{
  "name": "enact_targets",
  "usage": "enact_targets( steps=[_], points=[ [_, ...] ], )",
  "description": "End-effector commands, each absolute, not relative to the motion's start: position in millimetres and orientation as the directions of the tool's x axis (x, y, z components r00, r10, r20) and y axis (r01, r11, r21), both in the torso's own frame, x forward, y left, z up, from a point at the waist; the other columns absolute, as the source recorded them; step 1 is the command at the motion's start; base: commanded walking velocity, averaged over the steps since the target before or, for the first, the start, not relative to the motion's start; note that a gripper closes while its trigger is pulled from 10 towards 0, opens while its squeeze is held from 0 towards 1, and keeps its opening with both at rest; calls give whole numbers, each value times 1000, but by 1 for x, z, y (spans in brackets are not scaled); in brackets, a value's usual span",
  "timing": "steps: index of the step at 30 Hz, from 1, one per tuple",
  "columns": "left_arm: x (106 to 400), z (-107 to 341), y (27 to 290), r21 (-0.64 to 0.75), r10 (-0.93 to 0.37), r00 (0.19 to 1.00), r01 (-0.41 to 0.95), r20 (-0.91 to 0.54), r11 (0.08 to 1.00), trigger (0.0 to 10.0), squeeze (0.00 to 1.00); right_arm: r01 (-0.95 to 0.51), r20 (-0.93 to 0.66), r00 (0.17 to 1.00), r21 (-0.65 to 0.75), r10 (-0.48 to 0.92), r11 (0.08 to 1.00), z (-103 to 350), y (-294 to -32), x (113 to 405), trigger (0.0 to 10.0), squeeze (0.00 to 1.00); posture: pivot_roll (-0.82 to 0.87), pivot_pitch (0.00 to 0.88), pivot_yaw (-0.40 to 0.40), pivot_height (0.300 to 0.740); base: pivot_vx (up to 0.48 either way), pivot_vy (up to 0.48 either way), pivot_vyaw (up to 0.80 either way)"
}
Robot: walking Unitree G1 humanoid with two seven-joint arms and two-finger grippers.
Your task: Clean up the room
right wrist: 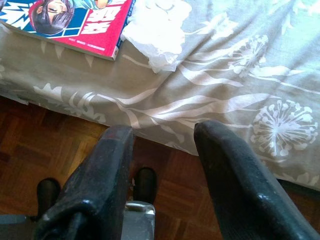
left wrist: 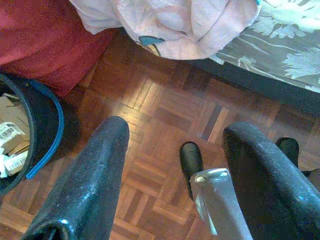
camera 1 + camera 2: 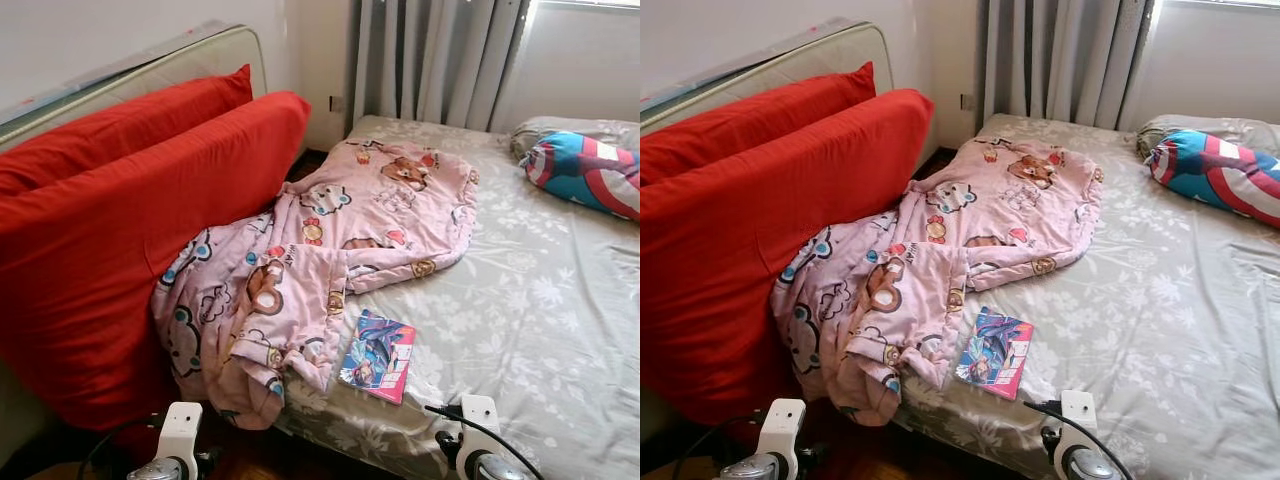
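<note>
A pink cartoon-print blanket [image 3: 330, 250] lies crumpled across the left side of the bed [image 3: 540, 300], one corner hanging over the edge towards the floor. A colourful comic book [image 3: 378, 355] rests on the grey floral sheet near the bed's front edge. In the right wrist view my right gripper [image 1: 165, 131] is open over the bed's edge, a short way from the comic book [image 1: 70, 22] and a scrap of white tissue [image 1: 155, 30]. My left gripper [image 2: 177, 130] is open above the parquet floor [image 2: 165, 115], below the hanging blanket [image 2: 175, 25].
Two large red cushions [image 3: 120, 230] lean against a mattress [image 3: 150, 70] on the left. A blue, red and white pillow [image 3: 590, 170] lies at the bed's far right. Grey curtains [image 3: 430, 60] hang behind. A dark bin [image 2: 25, 135] holding paper scraps stands on the floor.
</note>
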State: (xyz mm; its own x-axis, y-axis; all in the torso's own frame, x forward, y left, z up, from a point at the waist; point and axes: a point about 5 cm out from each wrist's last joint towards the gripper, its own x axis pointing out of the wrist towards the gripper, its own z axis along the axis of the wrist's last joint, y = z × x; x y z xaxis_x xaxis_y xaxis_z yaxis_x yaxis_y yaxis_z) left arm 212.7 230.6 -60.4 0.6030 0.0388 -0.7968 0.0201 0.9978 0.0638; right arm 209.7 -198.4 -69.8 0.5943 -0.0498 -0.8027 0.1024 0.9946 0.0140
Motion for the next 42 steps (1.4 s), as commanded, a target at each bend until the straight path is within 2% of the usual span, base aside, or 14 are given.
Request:
enact_targets(
  steps=[1, 9, 32, 42],
  points=[
    [209, -62, 234, 66, 48, 590, 9, -806, 998, 10000, 0, 97, -804, 593, 17, -44, 995, -70, -196, 210, 10000, 0, 42, 0, 18, 740, 0, 0, 0],
    [209, -62, 234, 67, 47, 590, 11, -806, 998, 10000, 0, 98, -805, 592, 21, -41, 995, -70, -196, 210, 10000, 0, 44, 0, 20, 740, 0, 0, 0],
    [208, -62, 233, 59, 45, 595, 5, -802, 998, 10000, 0, 103, -806, 590, 19, -46, 995, -71, -196, 208, 10000, 0, 45, 0, 19, 740, 280, 0, 0],
    [209, -62, 231, 47, 47, 619, -15, -784, 999, 10000, 0, 117, -800, 597, 15, -58, 993, -71, -198, 208, 10000, 0, 43, 0, 13, 740, 0, 0, 0]
  ],
)
